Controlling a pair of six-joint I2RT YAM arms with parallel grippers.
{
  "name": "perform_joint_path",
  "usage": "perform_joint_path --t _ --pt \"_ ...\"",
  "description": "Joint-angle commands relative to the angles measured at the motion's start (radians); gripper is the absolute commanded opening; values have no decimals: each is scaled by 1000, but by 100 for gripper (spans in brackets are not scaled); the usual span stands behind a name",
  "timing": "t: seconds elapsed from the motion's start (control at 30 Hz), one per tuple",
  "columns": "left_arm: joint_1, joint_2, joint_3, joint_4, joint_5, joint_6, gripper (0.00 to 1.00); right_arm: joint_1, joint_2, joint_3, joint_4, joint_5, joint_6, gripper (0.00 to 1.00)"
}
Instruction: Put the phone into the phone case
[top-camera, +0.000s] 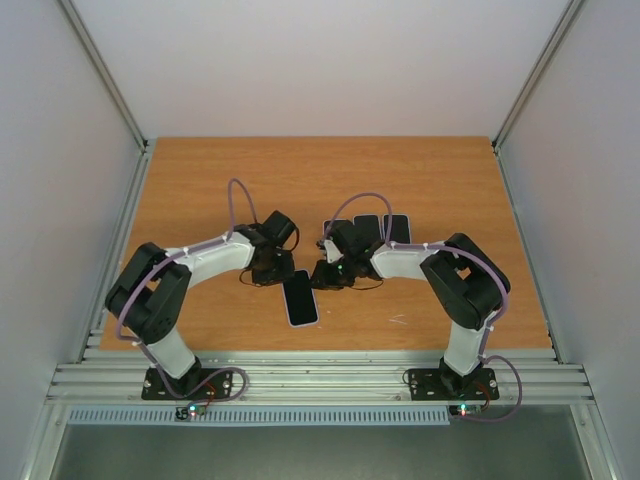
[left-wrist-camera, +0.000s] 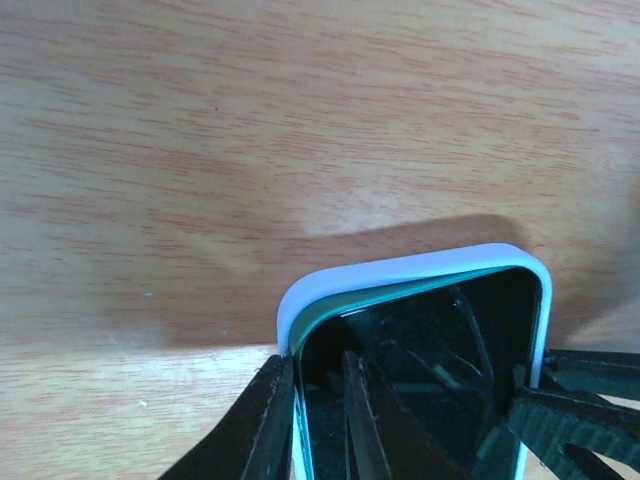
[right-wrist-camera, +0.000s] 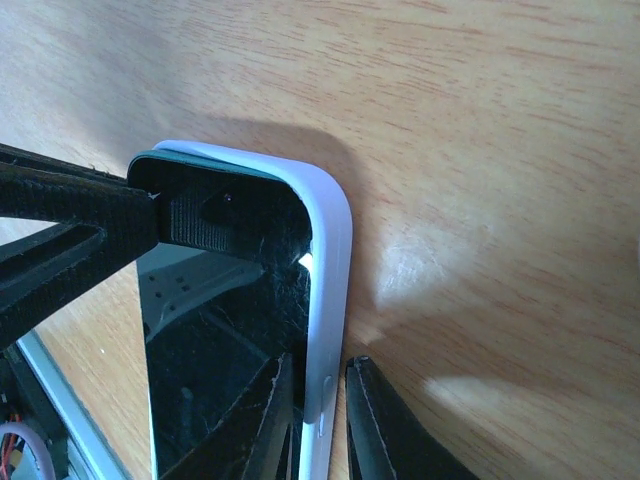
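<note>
1. Phone (top-camera: 300, 298) lies screen-up near the middle of the desk (top-camera: 200, 180), toward its near edge, inside the case (left-wrist-camera: 400, 272).
2. I judge it's not fully seated: a teal phone edge shows above the rim at the far corner.
3. Left tool (left-wrist-camera: 315, 400) is closed over one side wall of the case. Right tool (right-wrist-camera: 322, 385) is closed over the opposite wall.
4. Step in hand: final seating. Next I'd press that corner down evenly while keeping the case still.
</note>
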Motion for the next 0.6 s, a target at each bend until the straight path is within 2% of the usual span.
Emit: perform_joint_path --t 0.0,0.3,0.47,0.57 --pt "-38 147 -36 -195 -258 15 16 24 0 2 -26 22 -8 17" --pt "-49 221 -4 -256 -301 39 20 24 -69 -18 -44 49 -22 17" --pt "-24 121 -40 -145 -158 38 19 23 -92 -25 -49 50 -29 18" --pt "-6 81 -25 -135 -78 43 19 24 -101 -32 -47 46 -27 18"
